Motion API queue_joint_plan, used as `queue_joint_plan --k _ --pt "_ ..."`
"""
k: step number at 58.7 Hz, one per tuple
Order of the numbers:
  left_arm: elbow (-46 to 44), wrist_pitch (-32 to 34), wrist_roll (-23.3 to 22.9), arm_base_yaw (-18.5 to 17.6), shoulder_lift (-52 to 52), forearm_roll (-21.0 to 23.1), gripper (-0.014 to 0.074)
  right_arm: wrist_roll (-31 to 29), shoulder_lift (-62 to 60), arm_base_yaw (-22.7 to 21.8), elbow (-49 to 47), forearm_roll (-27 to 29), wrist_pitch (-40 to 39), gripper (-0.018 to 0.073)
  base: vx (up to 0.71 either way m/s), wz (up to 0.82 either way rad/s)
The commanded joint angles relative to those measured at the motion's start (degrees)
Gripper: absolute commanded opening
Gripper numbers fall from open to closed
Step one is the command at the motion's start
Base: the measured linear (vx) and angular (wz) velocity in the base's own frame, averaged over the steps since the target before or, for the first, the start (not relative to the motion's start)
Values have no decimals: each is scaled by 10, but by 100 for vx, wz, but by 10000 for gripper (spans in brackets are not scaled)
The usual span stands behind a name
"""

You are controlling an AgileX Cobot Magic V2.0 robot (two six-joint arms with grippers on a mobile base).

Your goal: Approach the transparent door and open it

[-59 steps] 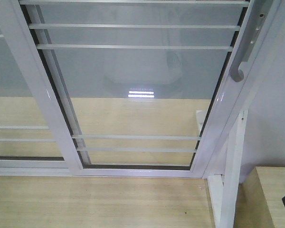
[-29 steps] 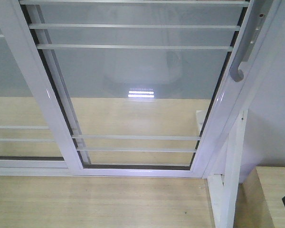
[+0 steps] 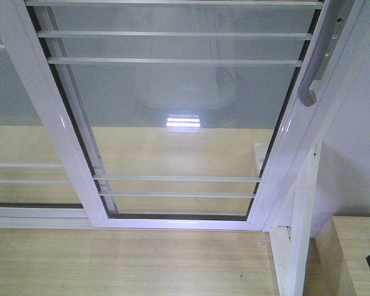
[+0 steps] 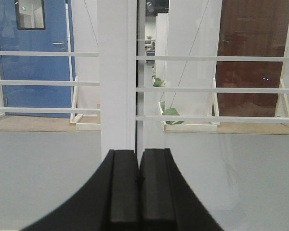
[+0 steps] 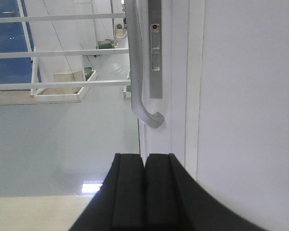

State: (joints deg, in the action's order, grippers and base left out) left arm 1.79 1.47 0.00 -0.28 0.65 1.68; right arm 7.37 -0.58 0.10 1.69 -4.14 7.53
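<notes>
The transparent door (image 3: pixel 179 123) fills the front view, a white-framed glass panel with thin horizontal white bars. Its curved grey handle (image 3: pixel 309 86) sits on the right stile. In the right wrist view the same handle (image 5: pixel 140 91) rises just above and ahead of my right gripper (image 5: pixel 144 159), which is shut with nothing in it and apart from the handle. My left gripper (image 4: pixel 137 155) is also shut and empty, facing a white upright stile (image 4: pixel 116 77) and the glass beside it.
A second white-framed glass panel (image 3: pixel 12 111) without a handle stands to the left. A white wall (image 3: pixel 357 142) and a white post (image 3: pixel 299 234) flank the door on the right, with a wooden-topped surface (image 3: pixel 351 253) at the lower right. Light wooden floor (image 3: pixel 123 259) lies before the sill.
The view has not shifted; the handle sits in the same place in the front view. Nothing was taken hold of.
</notes>
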Motion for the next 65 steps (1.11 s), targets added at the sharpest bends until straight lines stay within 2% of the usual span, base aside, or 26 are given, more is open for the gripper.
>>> queue_joint_plan --k 1,8,14,25,31,37,45,56,65 --pt "9 57 -5 -3 3 2 -6 -3 -9 -2 2 -2 -50 -9 0 0" --pt "8 57 -5 -3 3 2 -6 -3 -9 -2 2 -2 -55 -9 0 0" --pt "8 87 -5 -3 3 2 -6 -3 -9 -2 2 -1 -72 -9 0 0" --pt "2 157 -9 -3 3 2 -6 4 -9 -2 -8 2 -156 -8 0 0" --pt "-15 172 -10 -3 3 2 -6 5 -9 -2 -48 2 -157 -6 0 0" --pt "-71 155 -8 -3 1 -5 -4 6 -6 -2 -124 2 -128 -6 0 0" --pt "-197 80 -8 -3 -33 -44 -1 6 44 -2 -249 -3 -72 -6 0 0" --pt "-372 -15 -8 -3 -171 -50 0 6 201 -2 -397 -3 -44 -5 0 0" --pt "-438 -20 -8 -3 -284 -48 0 6 311 -2 -456 -2 -45 -5 0 0"
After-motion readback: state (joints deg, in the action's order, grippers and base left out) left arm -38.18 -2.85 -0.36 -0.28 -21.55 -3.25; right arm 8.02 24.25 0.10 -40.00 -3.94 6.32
